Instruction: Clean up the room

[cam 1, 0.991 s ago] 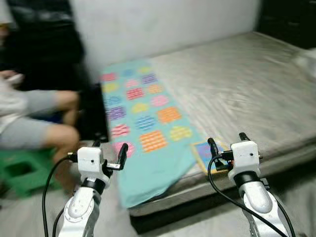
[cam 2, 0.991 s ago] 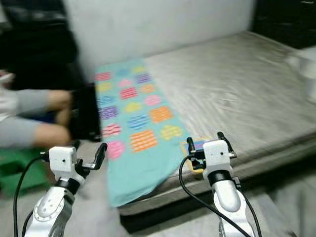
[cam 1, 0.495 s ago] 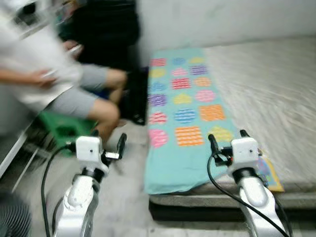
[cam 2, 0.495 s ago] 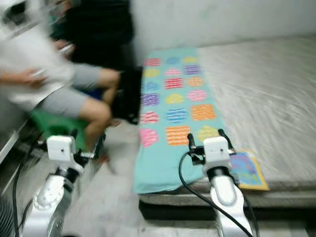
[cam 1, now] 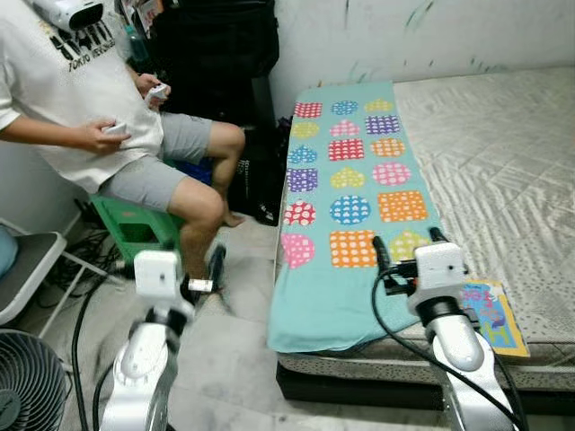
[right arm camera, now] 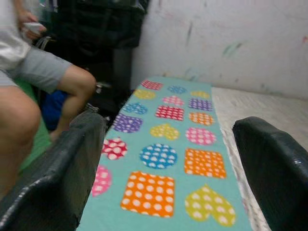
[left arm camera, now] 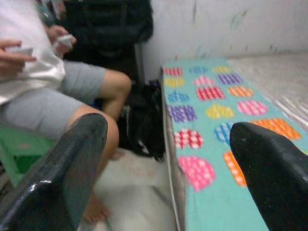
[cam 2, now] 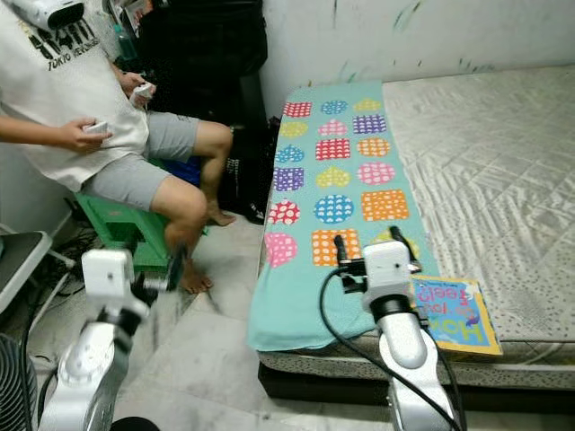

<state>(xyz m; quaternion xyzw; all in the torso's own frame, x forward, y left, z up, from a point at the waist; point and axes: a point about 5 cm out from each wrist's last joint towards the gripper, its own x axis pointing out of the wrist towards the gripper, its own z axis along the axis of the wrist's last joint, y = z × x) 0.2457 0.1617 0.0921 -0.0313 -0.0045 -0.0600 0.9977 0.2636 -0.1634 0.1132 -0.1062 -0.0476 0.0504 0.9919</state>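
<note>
A bed with a grey quilted mattress [cam 1: 503, 153] fills the right side of the room, and a turquoise towel [cam 1: 350, 189] printed with spotted hearts, circles and squares lies along its left edge, its near end hanging over the corner of the bed. Just to the right of the towel's near end, a colourful children's book [cam 2: 452, 312] lies flat on the mattress at the bed's front edge.

The right gripper [cam 1: 406, 243] is held above the near end of the towel, beside the book, its two black fingers spread wide apart and holding nothing; the right wrist view looks between those fingers [right arm camera: 57, 178] along the length of the towel toward the white wall [right arm camera: 231, 43]. The left gripper [cam 1: 214, 269] is held over the tiled floor [cam 1: 234, 359] to the left of the bed, also spread open and empty, with its fingers [left arm camera: 57, 178] framing the towel's edge and the legs of a seated person.

That person [cam 1: 99, 117], in a white T-shirt and grey shorts, sits on a green plastic stool [cam 1: 135, 235] left of the bed, with a small white object in each hand. A black bag [cam 1: 256, 184] rests on the floor between the person's legs and the bed. A fan [cam 1: 22, 386] stands at the near left corner
</note>
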